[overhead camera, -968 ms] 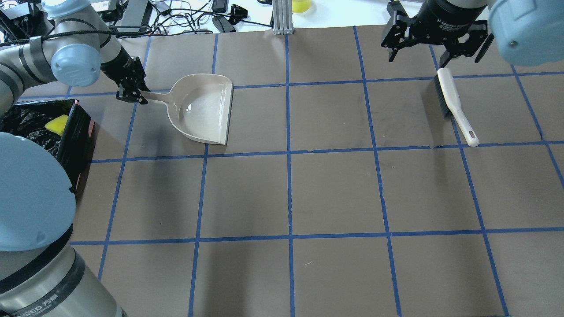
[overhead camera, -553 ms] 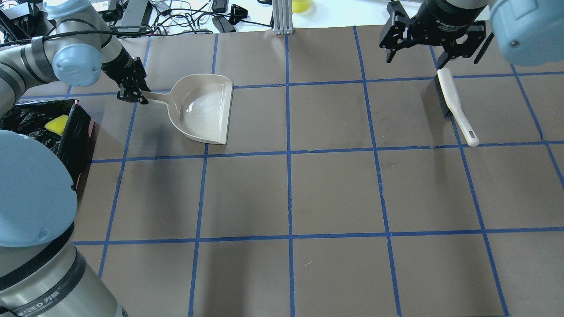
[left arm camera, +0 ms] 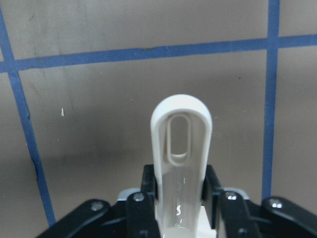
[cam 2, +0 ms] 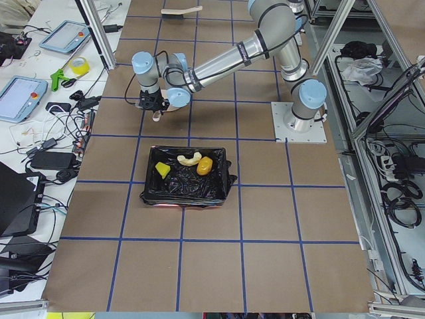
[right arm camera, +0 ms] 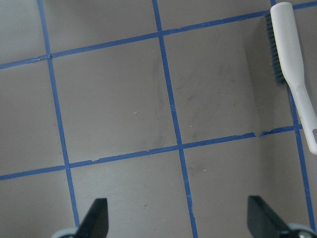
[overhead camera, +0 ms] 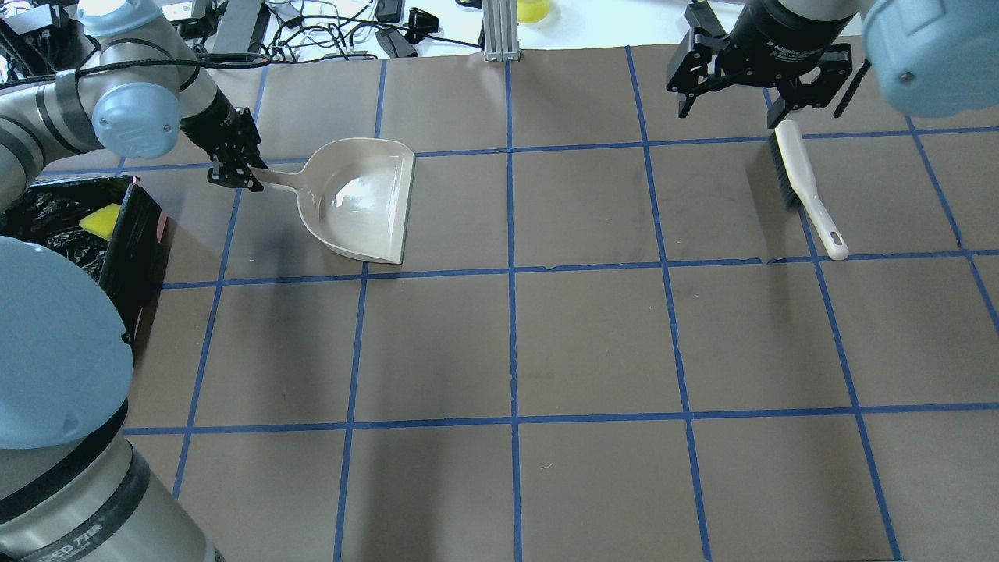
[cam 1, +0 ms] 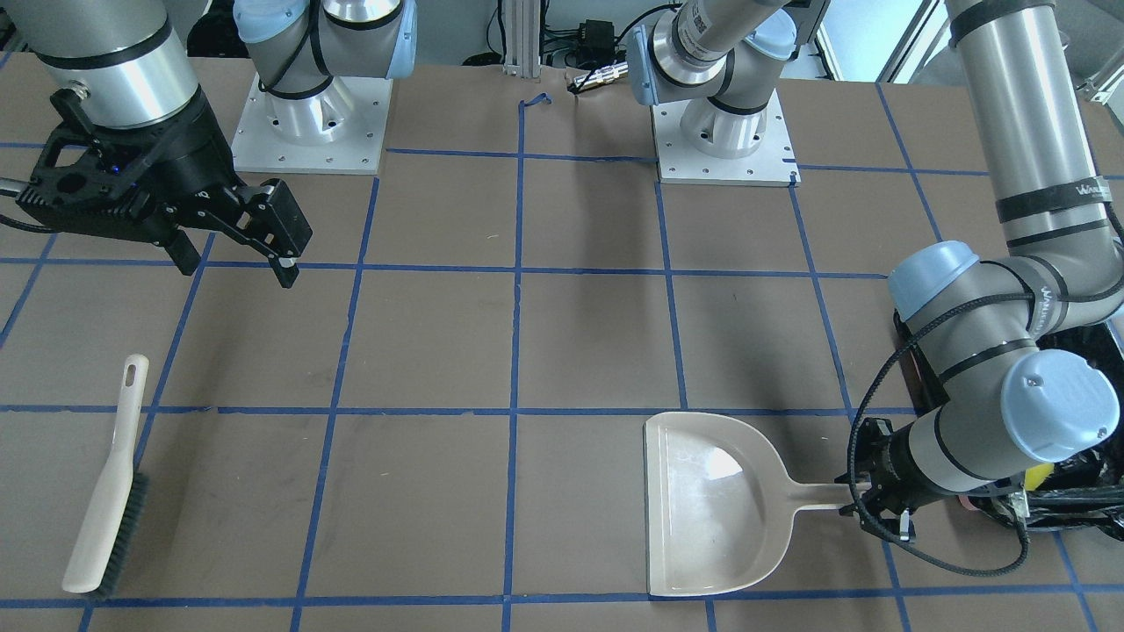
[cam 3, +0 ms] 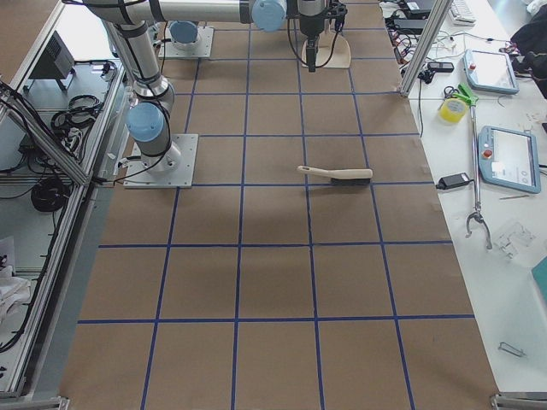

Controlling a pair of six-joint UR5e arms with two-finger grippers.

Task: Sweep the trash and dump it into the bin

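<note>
While the left arm bends at its elbow and reaches low and sideways, the left gripper has its two fingers pressed tight on the end of the dustpan handle. The left wrist view shows the pale handle, with its long hanging hole, sticking out from between the black fingers. The pan's wide mouth points away from the gripper.

The bin sits past the dustpan's handle end, on the far side of the left gripper from the pan. All the trash is inside it, on the black bag: the brown bread roll, the curved tan piece and the yellow-green wedge.

Far from the dustpan, out past its open mouth, the right arm hangs straight down. The right gripper points at the table with its fingers wide apart and nothing between them. It hangs in the air and touches nothing. The brush lies flat on the table near it, with its handle end closest to the gripper.

White letters on a black band of the left arm seem to start with "WAN". Some white writing is on the right gripper's body too, but it is too small to read.
</note>
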